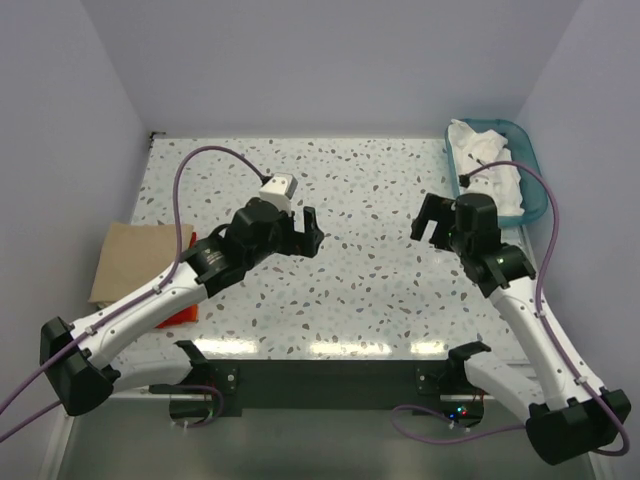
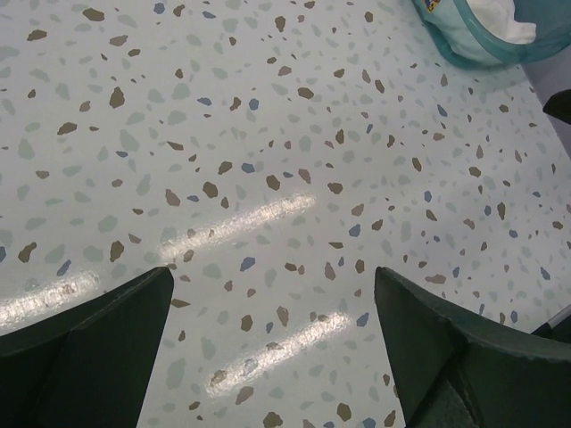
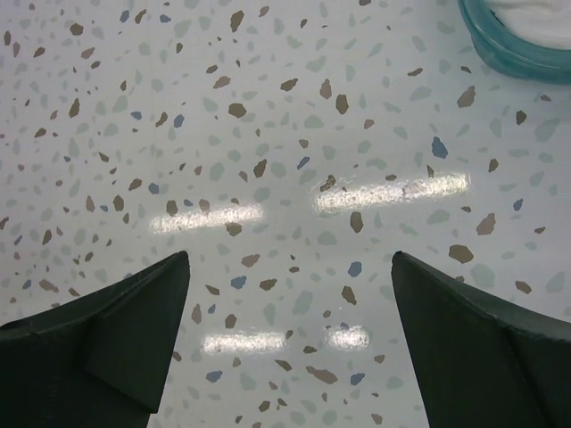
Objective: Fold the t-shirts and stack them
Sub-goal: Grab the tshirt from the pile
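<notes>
The bench point(image 1: 370, 300) is a hard, glossy slab speckled like terrazzo in brown, grey and blue, and the ceiling lights streak across it. Pale walls close in on the left, far and right sides.

Two white-and-black jointed arms reach in from the near edge. Each trails one purple cable.

I count three shirts. A crumpled white t-shirt point(image 1: 490, 165) is heaped in the one bin at the far right corner. A tan t-shirt point(image 1: 135, 262), folded into a flat rectangle, lies against the left edge. A small patch of a red t-shirt point(image 1: 180, 316) pokes out beneath the left arm, just nearer than the tan one.

The teal plastic bin point(image 1: 535, 190) has smooth rounded walls.

The left gripper point(image 2: 273, 270) and the right gripper point(image 3: 290, 254) both hover over the bare middle, well apart. Their dark wedge-shaped fingers are spread wide and hold nothing.
</notes>
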